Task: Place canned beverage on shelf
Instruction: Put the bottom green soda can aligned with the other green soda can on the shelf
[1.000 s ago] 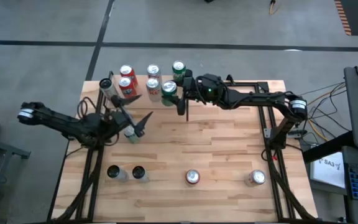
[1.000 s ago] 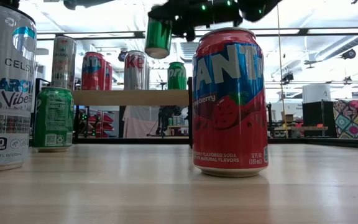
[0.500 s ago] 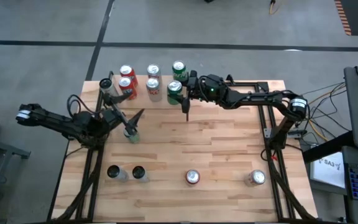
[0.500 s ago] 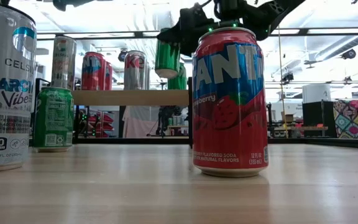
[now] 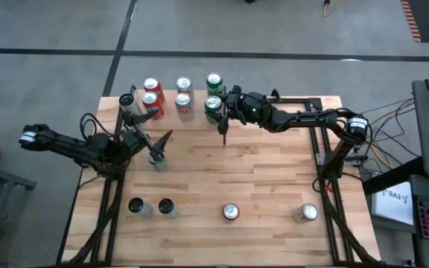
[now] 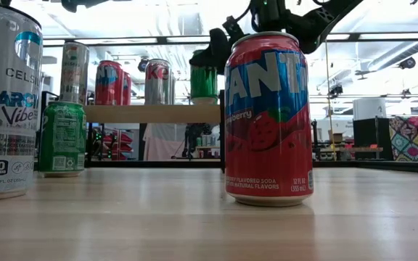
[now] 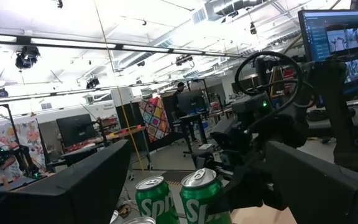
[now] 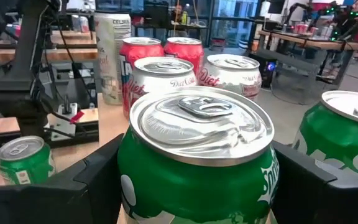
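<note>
Both right tool [image 8: 194, 186] fingers apparently grip green can [image 8: 197, 155].

The green can [image 8: 194, 162] in the right claw [image 8: 191, 180] has a bright, smooth metal lid and a glossy printed wall, and the claw's fingers [image 8: 61, 193] look like matt black plastic. The tabletop [image 5: 259, 179] is pale plank-striped wood with a smooth satin face, and the shelf [image 6: 151, 113] is plain light wood. The red can [image 6: 268, 119] shines glossily, its metal rim bare and bright.
</note>
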`<move>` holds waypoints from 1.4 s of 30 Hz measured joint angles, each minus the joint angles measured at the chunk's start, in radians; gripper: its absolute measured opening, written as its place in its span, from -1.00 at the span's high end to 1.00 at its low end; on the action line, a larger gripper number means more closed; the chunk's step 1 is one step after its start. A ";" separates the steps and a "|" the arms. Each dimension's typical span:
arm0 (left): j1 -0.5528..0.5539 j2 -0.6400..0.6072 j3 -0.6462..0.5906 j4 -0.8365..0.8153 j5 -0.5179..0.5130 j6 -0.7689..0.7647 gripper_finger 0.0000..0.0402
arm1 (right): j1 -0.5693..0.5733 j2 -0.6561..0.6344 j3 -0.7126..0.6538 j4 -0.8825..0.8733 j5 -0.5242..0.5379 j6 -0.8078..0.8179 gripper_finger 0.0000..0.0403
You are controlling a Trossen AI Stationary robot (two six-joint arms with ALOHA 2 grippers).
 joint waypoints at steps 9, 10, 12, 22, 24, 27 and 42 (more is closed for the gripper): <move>0.000 -0.001 0.000 0.027 0.000 0.032 -0.80 | 0.000 0.015 0.000 0.012 0.016 -0.001 -0.43; 0.000 -0.004 0.000 0.035 0.000 0.040 -0.80 | 0.000 0.021 0.000 0.019 0.026 0.001 -0.43; 0.000 -0.010 0.000 0.049 0.000 0.061 -0.80 | 0.000 0.034 0.000 0.028 0.045 -0.001 -0.43; 0.000 -0.100 0.000 0.049 -0.001 0.157 -0.80 | 0.000 0.041 0.000 0.044 0.058 0.000 -0.43; 0.000 -0.115 0.000 0.035 -0.001 0.160 -0.80 | 0.000 0.041 0.000 0.044 0.060 0.004 -0.43; 0.000 -0.128 0.000 0.018 -0.002 0.161 -0.80 | 0.000 0.041 0.000 0.038 0.063 0.013 -0.43; 0.000 -0.131 -0.001 0.001 -0.014 0.183 -0.80 | 0.000 0.040 0.000 0.020 0.062 0.033 -0.43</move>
